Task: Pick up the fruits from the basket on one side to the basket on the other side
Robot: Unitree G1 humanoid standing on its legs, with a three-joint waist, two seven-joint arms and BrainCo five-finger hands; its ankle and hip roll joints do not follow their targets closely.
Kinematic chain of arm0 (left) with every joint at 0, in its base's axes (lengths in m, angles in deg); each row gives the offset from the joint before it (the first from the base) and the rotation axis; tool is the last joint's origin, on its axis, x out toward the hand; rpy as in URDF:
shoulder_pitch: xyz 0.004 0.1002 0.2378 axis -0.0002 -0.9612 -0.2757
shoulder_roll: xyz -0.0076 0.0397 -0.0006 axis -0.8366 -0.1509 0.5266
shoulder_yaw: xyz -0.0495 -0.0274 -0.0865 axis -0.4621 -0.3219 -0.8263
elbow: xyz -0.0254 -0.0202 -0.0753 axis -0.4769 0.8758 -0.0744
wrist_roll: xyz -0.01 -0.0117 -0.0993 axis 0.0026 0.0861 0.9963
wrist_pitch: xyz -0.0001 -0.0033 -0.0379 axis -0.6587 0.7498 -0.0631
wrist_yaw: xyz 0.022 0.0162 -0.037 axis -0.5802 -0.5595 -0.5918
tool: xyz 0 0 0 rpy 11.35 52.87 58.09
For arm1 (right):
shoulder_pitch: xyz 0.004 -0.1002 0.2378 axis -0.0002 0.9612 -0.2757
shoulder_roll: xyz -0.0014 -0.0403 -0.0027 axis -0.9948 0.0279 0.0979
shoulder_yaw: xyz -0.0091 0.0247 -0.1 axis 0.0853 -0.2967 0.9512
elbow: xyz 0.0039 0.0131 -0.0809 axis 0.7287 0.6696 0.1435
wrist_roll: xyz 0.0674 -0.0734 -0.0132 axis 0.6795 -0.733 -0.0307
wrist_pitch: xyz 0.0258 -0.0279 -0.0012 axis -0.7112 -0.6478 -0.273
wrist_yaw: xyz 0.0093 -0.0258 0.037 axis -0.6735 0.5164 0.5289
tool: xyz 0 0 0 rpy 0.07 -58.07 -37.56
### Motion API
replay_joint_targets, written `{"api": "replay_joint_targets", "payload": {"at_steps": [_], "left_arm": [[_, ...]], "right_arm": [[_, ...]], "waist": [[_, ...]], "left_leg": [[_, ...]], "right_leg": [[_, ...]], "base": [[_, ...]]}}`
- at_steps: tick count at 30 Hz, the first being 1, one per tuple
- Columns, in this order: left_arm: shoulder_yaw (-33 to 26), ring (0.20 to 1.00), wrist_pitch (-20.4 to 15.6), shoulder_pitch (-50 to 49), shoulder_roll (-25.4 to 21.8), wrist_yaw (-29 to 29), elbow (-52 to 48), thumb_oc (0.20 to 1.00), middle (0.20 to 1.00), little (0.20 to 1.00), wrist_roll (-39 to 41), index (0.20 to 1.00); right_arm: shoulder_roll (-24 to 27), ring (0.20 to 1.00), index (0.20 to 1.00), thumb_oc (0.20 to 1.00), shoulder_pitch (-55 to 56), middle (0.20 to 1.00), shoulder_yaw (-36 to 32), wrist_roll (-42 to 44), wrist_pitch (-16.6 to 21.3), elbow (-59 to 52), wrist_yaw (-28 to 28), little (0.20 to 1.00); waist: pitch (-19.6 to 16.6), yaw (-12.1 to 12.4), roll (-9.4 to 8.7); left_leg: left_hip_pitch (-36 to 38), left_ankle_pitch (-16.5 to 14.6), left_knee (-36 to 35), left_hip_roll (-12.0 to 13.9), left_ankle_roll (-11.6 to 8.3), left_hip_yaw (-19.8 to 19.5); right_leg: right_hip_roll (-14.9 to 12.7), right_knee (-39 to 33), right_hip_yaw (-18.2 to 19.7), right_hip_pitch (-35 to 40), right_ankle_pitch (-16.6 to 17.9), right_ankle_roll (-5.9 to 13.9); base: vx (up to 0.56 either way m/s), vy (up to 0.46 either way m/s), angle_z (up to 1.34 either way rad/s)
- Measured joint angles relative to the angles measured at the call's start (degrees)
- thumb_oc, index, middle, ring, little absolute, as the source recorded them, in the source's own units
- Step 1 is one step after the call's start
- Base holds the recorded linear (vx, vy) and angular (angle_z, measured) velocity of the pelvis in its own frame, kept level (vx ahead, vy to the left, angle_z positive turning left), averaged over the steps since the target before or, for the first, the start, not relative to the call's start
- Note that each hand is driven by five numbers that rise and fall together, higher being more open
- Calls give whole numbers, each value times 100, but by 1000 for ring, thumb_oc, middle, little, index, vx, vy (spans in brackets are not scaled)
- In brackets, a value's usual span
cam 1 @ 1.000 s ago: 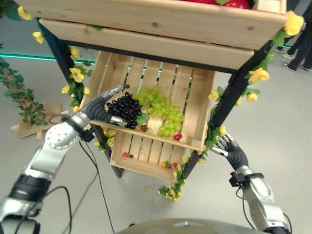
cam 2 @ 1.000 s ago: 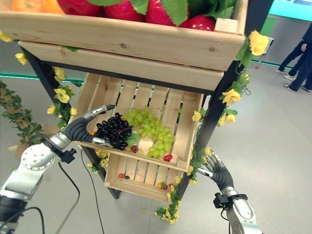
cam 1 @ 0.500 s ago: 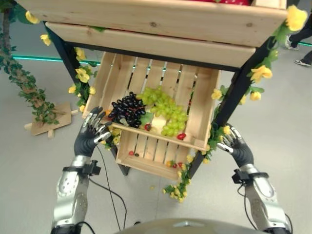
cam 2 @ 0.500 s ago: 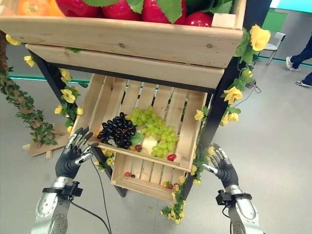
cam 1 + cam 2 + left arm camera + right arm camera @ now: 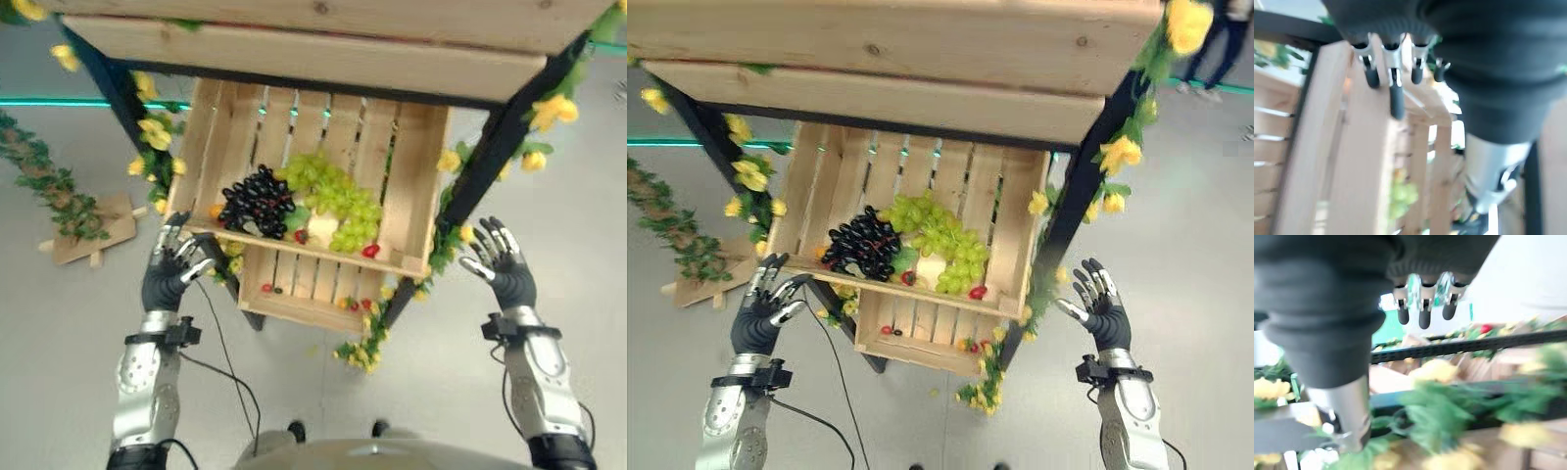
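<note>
I am holding my left hand (image 5: 168, 276) up just outside the left front corner of the middle crate (image 5: 411, 196), its fingers (image 5: 764, 279) spread and relaxed, gripping nothing. My right hand (image 5: 1099, 308) is hovering on the other side, beyond the black post (image 5: 1080, 186) at the right of the stand, palm toward the crate, fingers fanned open and likewise empty.

The fruit is lying in the slatted wooden crate between my two hands. A bunch of black grapes (image 5: 257, 201) is sitting toward the front left of it, touching a larger bunch of green grapes (image 5: 336, 196) that is spreading across the middle. Small red fruits (image 5: 370, 251) are resting against the front rail. Below, a smaller lower crate (image 5: 921, 338) is holding a few tiny red and dark pieces along its slats. Above, a wooden top shelf (image 5: 901, 49) is overhanging the crates. Yellow flowers (image 5: 1120, 152) and green leaves are twining along the black posts on both sides.
</note>
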Motion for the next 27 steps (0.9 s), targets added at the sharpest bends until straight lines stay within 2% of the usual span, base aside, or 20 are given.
{"api": "replay_joint_targets", "payload": {"at_steps": [2, 3, 5, 6, 7, 8, 9, 10, 11, 13, 14, 16, 18, 20, 21, 23, 24, 25, 26, 27], "left_arm": [[-52, 1000, 89, -23, 35, -47, -11, 1000, 1000, 1000, -21, 1000], [-54, 1000, 119, -47, 69, -63, -23, 1000, 1000, 1000, -128, 1000], [-77, 1000, 121, -171, -55, -74, -69, 1000, 1000, 1000, -219, 1000], [-61, 1000, 127, -192, -92, -85, -69, 1000, 1000, 1000, -222, 1000], [-60, 1000, 128, -198, -98, -154, -62, 1000, 1000, 1000, -222, 1000], [-60, 1000, 130, -180, -103, -208, -57, 1000, 1000, 1000, -221, 1000], [-91, 1000, 130, -212, -118, -256, -53, 1000, 1000, 1000, -224, 1000], [-100, 1000, 130, -229, -124, -269, -30, 1000, 1000, 1000, -224, 1000], [-84, 1000, 135, -216, 25, -312, 28, 1000, 1000, 1000, -223, 1000], [-46, 1000, 102, -327, 155, -392, 50, 1000, 1000, 1000, -225, 1000], [-41, 1000, 104, -362, 273, -458, 51, 1000, 1000, 1000, -225, 1000], [-21, 1000, 104, -337, 395, -521, 57, 1000, 1000, 1000, -227, 1000], [74, 1000, 98, -252, 524, -653, 67, 1000, 1000, 1000, -227, 1000], [183, 1000, 101, -154, 540, -698, 161, 1000, 1000, 1000, -231, 1000], [187, 1000, 100, -152, 549, -704, 176, 1000, 1000, 1000, -236, 1000], [182, 1000, 96, -118, 548, -737, 169, 1000, 1000, 1000, -239, 1000], [181, 1000, 78, -123, 548, -772, 150, 1000, 1000, 1000, -256, 1000], [180, 1000, 59, -111, 548, -788, 122, 1000, 1000, 1000, -323, 1000], [184, 1000, 50, -33, 547, -829, 27, 1000, 1000, 1000, -440, 1000], [185, 1000, 39, -23, 533, -861, -49, 1000, 1000, 1000, -449, 1000]], "right_arm": [[-29, 1000, 1000, 1000, 38, 1000, 85, -25, -34, 2, 1, 1000], [-23, 1000, 1000, 1000, 120, 1000, 98, -58, -56, 3, 49, 1000], [-16, 1000, 1000, 1000, 167, 1000, 108, -55, -58, -41, 82, 1000], [-5, 1000, 1000, 1000, 171, 1000, 103, -54, -35, -57, 85, 1000], [41, 1000, 1000, 1000, 103, 1000, 140, -59, -37, -55, 92, 1000], [37, 1000, 1000, 1000, 65, 1000, 181, -56, -35, -79, 70, 1000], [-2, 1000, 1000, 1000, -80, 1000, 329, -61, -40, -118, 85, 1000], [-68, 1000, 1000, 1000, -154, 1000, 343, -59, -28, -128, 103, 1000], [-44, 1000, 1000, 1000, -236, 1000, 340, -52, -17, -77, 99, 1000], [99, 1000, 1000, 1000, -163, 1000, 403, -50, -17, -67, 33, 1000], [289, 1000, 1000, 1000, 9, 1000, 369, -50, 3, -76, -20, 1000], [451, 1000, 1000, 1000, 293, 1000, 262, -50, 4, -56, -96, 1000], [645, 1000, 1000, 1000, 472, 1000, 189, -50, 5, -60, -156, 1000], [667, 1000, 1000, 1000, 470, 1000, 126, -50, 1, -51, -239, 1000], [670, 1000, 1000, 1000, 462, 1000, 131, -50, 3, -69, -237, 1000], [665, 1000, 1000, 1000, 415, 1000, 149, -51, 0, -68, -233, 1000], [684, 1000, 1000, 1000, 394, 1000, 177, -52, 4, -111, -217, 1000], [694, 1000, 1000, 1000, 355, 1000, 167, -51, 8, -114, -218, 1000], [624, 1000, 1000, 1000, 323, 1000, 140, -52, 3, -109, -220, 1000], [563, 1000, 1000, 1000, 308, 1000, 148, -53, -2, -113, -214, 1000]], "waist": [[16, -26, 89], [10, 20, 85], [-62, 277, -30], [-153, 293, -188], [-251, 519, -348], [-248, 669, -382], [-245, 993, -492], [-251, 1052, -535], [-205, 1054, -337], [-207, 1083, -90], [-236, 1008, 152], [-203, 607, 316], [-135, 351, 430], [-52, 256, 395], [-44, 251, 349], [17, 204, 47], [14, 257, -102], [0, 247, -55], [-9, 106, -10], [-31, 25, 24]], "left_leg": [[-24, 54, -45, 117, 73, 277], [109, 190, -221, 258, 54, 531], [133, 240, -337, 389, 51, 845], [75, 326, -294, 408, 2, 1023], [-92, 369, -185, 519, -64, 1332], [-166, 387, -71, 631, -92, 1546], [-344, 430, 168, 799, -173, 1511], [-466, 437, 310, 874, -165, 1301], [-617, 408, 585, 1073, -254, 882], [-550, 689, 335, 1339, -586, 449], [-339, 858, -115, 1542, -1024, 372], [-243, 1191, -541, 1593, -1171, 252], [-188, 1525, -783, 1624, -1161, 355], [-167, 1718, -689, 1532, -1163, 310], [-158, 1719, -636, 1461, -1162, 280], [-133, 1165, 126, 719, -1479, -397], [-60, 770, 449, 175, -1330, -736], [68, 608, 390, 10, -1250, -862], [309, 380, 218, -118, -1001, -939], [473, 296, -23, -93, -840, -974]], "right_leg": [[-58, 1064, -262, -15, -603, 98], [104, 1993, -337, 22, -1025, 39], [130, 2450, -529, 374, -1366, 96], [78, 2506, -633, 510, -1438, 116], [-8, 2351, -836, 754, -1610, 89], [3, 2125, -955, 850, -1720, 68], [38, 1280, -1001, 1031, -1727, -175], [122, 840, -970, 1152, -1805, -245], [403, 323, -834, 1278, -1726, -436], [736, 216, -534, 1130, -1653, -665], [1007, 190, -474, 1069, -1543, -744], [1192, 109, -621, 1070, -1419, -892], [1290, 25, -696, 1064, -1367, -970], [1209, -32, -693, 1069, -1258, -1109], [1153, -103, -664, 1092, -1265, -1076], [779, -218, -482, 1090, -1053, -1107], [603, -493, -389, 1217, -847, -1039], [624, -590, -360, 1248, -791, -1033], [730, -638, -295, 1280, -756, -1033], [790, -639, -179, 1291, -759, -1023]], "base": [[-320, -11, -52], [-195, -57, -35], [-279, -145, -52], [-589, -443, -79], [-455, -376, -84], [-498, -467, -154], [-305, -287, -144], [-437, -422, -154], [-461, -488, -116], [-364, -422, -99], [-151, -170, -41], [-300, -248, 9], [-243, -146, 16], [-224, -114, -17], [-242, -116, -40], [-172, -65, -45], [-92, -14, -38], [-31, 37, -22], [6, 61, -10], [18, 90, -6]]}}
